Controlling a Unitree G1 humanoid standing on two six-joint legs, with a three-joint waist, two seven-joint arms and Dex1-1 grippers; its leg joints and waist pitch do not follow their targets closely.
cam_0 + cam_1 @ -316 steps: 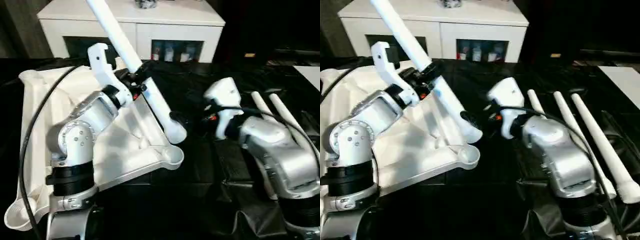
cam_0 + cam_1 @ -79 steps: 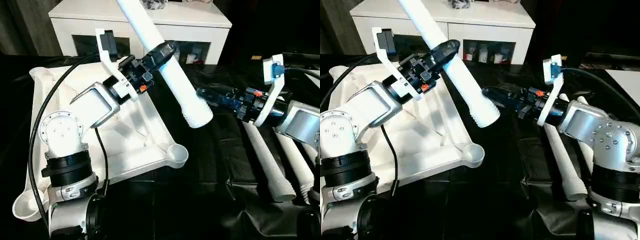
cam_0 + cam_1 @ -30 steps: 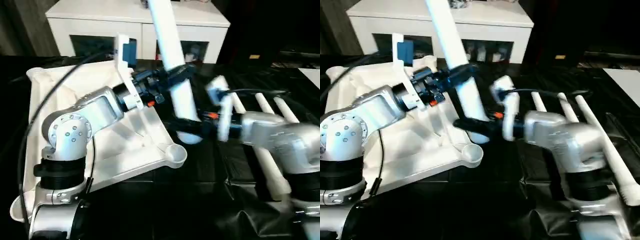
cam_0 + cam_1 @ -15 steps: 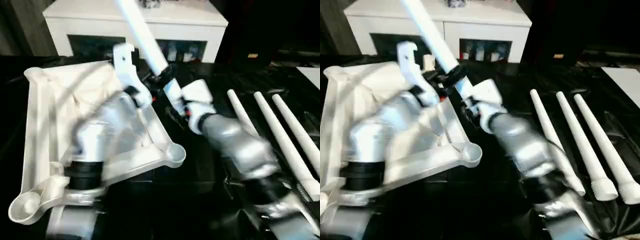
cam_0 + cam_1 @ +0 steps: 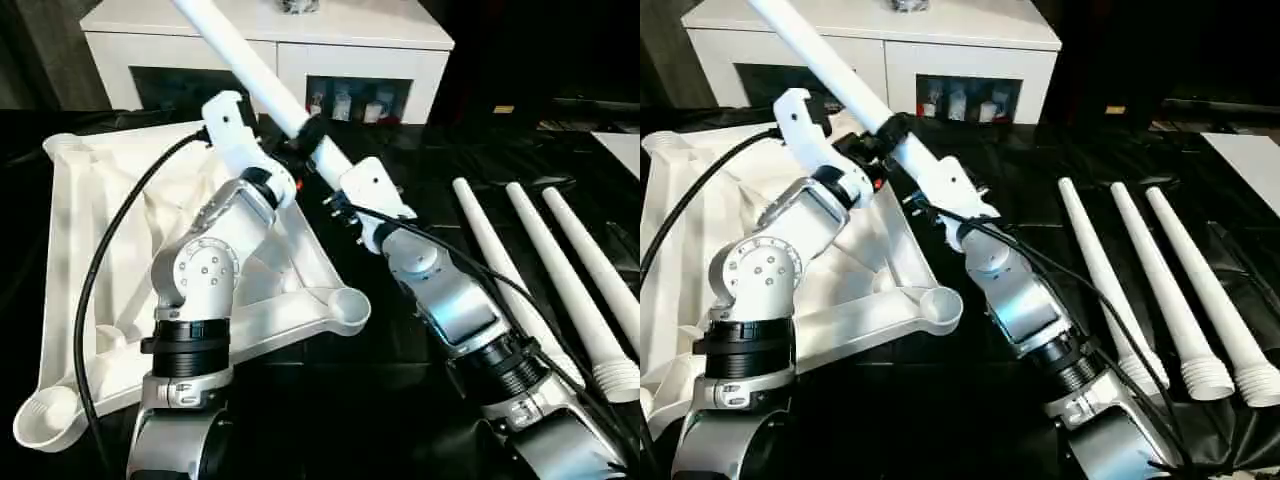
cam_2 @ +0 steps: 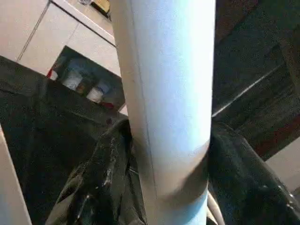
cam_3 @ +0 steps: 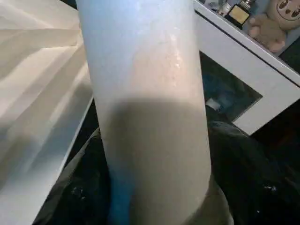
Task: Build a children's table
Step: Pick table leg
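Left eye view: both claws, left claw (image 5: 300, 133) and right claw (image 5: 335, 195), grip one leg (image 5: 240, 50) slanting above the upside-down tabletop (image 5: 90, 240) on the worktop. It's close to but not yet in the nearest corner socket (image 5: 345, 305), so if either claw loosens, I reckon the leg swings and clips the cabinet (image 5: 270, 30) behind.

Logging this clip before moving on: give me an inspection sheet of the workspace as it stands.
Surface: black sheet, creased.
Job's things: tabletop underside up; one leg held slanting in the air; three legs lying side by side.
Clutter: nothing seen.
Grippers: left gripper and right gripper both closed on the raised leg.
Cables: black cable along the left arm.
Surroundings: white cabinet behind.
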